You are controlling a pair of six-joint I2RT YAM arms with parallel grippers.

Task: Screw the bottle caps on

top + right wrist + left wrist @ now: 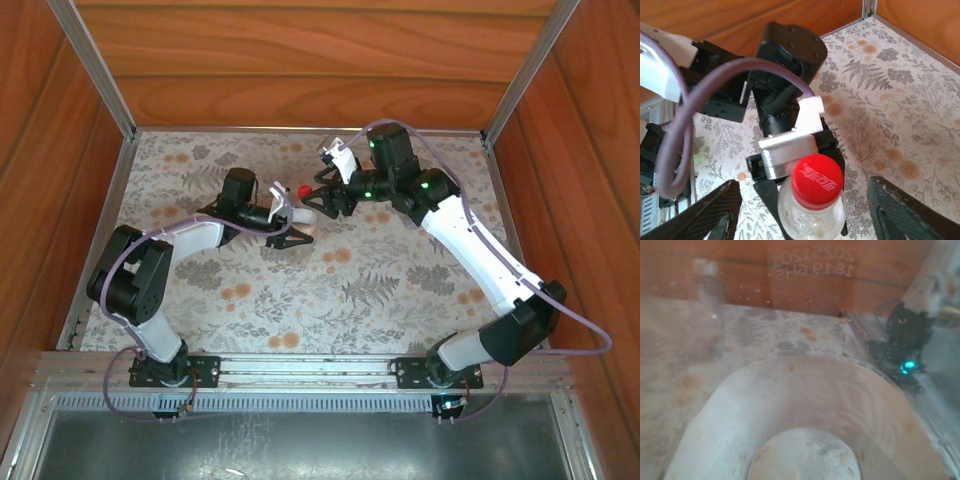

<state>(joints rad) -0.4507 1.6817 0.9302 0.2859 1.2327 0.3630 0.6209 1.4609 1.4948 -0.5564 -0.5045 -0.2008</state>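
The left hand [296,224] is pinching the bottle [809,216]. In the right wrist view its black jaws are sitting on either side of the clear plastic, below the cap. The red cap [817,180] is sitting on the bottle's mouth, low in the middle of that frame. How far it is screwed down I cannot tell.

The right hand [328,200] is standing spread. Its fingers [715,212] are showing in the lower left and lower right corners of the right wrist view, apart from the cap on both sides and touching nothing.

In the top view the two hands are meeting just above the centre of the frame, over the flowered surface [900,115]. The cap is showing there as a red dot between them.

The left wrist view is blurred, looking through clear plastic close to the lens. In its upper left a faint bottle-like shape is showing against the surface near the wooden wall [805,290]. It is showing a pale top, and whether that is a cap I cannot tell.
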